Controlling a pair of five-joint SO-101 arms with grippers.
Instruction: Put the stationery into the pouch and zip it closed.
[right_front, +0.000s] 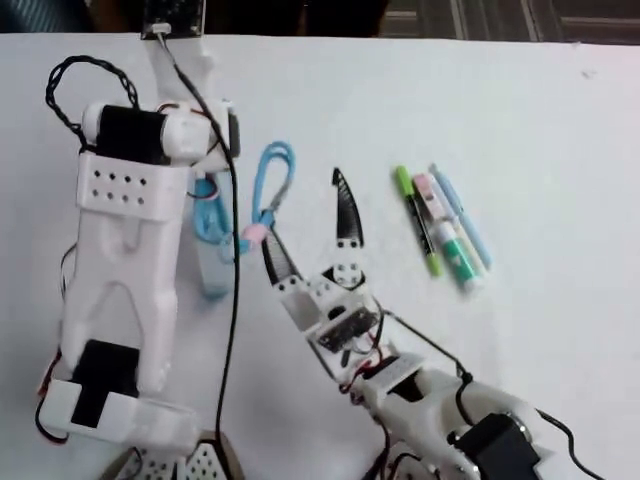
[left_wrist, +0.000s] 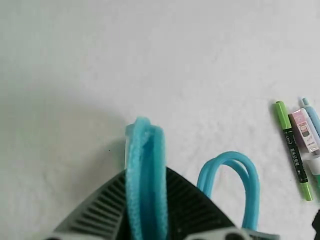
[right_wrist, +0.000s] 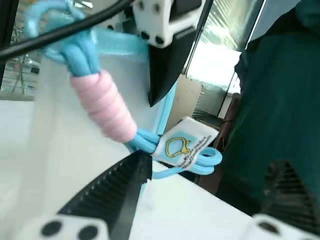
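The light blue pouch (right_front: 213, 262) stands on edge on the white table, beside the left arm. My left gripper (right_front: 210, 215) is shut on its top edge, seen up close as a blue rim (left_wrist: 145, 170) between the dark jaws. The pouch's blue cord loop (right_front: 272, 182) with a pink bead (right_front: 254, 235) lies to the right. My right gripper (right_front: 302, 206) is open, one finger (right_front: 276, 258) by the bead, the other (right_front: 345, 208) apart. In the right wrist view the bead (right_wrist: 105, 106) and a white tag (right_wrist: 182, 145) hang just off one finger (right_wrist: 117, 192). The stationery lies farther right: a green marker (right_front: 417, 220), a pink-white eraser (right_front: 437, 208), a blue pen (right_front: 465, 218).
A teal-and-white stick (right_front: 460, 258) lies among the pens. The same pens (left_wrist: 300, 145) show at the edge of the left wrist view. A black cable (right_front: 232, 250) runs down along the left arm. Bare white table lies at the back and far right.
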